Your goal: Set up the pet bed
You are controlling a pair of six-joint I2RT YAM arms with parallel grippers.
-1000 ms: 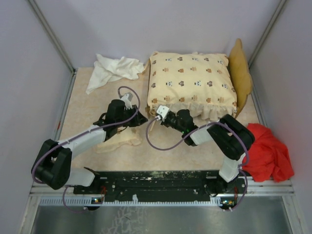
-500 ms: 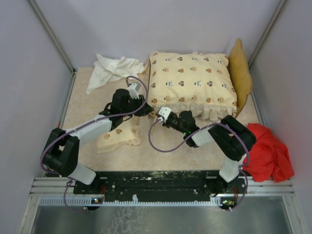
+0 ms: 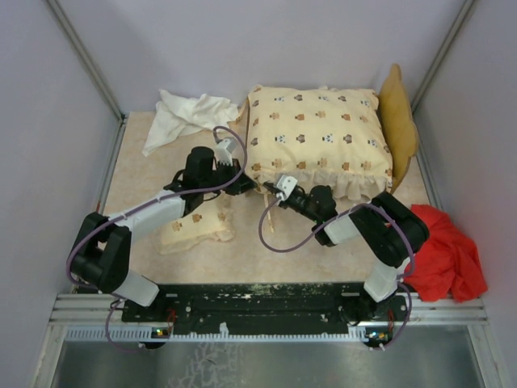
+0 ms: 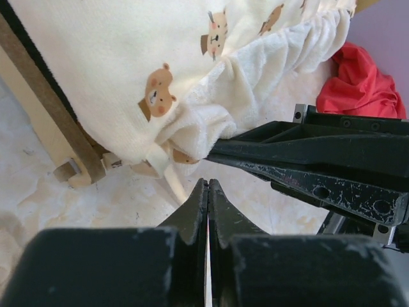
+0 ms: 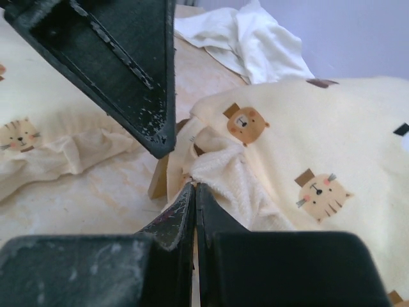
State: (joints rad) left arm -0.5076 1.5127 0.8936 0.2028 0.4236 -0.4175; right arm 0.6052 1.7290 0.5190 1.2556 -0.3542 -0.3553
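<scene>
Both tools are meeting at the near-left corner of the cream animal-print cushion (image 3: 315,137), and I am judging how it will handle from there. It is looking soft, light and floppy, so it is probably going to fold and sag when pulled from one point. The frilled corner, or the seam just under it, is seeming the best place to take hold, with two holds set apart to keep it flat. The fabric is looking fluffy rather than slippery, and nothing about it is seeming fragile.

The left tool (image 4: 208,192) is showing its fingers pressed together with nothing visible between them. Its tip is pointing at a thin white tie ribbon (image 4: 167,176) hanging under the corner, just beside it, and I cannot tell if they are touching. The right tool (image 5: 195,192) is also keeping its fingers together, and its tip is touching the gathered white frill (image 5: 220,169). Whether any fabric is caught there, I cannot tell.

Going outward, the cushion is lying on the light-yellow wooden bed frame (image 3: 397,121), with its wavy headboard at the right, toward the far side of the table (image 3: 266,250). The small matching pillow (image 3: 198,228) is lying apart on the table, near the left arm. A plain white cloth (image 3: 186,117) is lying at the far left, and a red cloth (image 3: 444,246) at the near right.
</scene>
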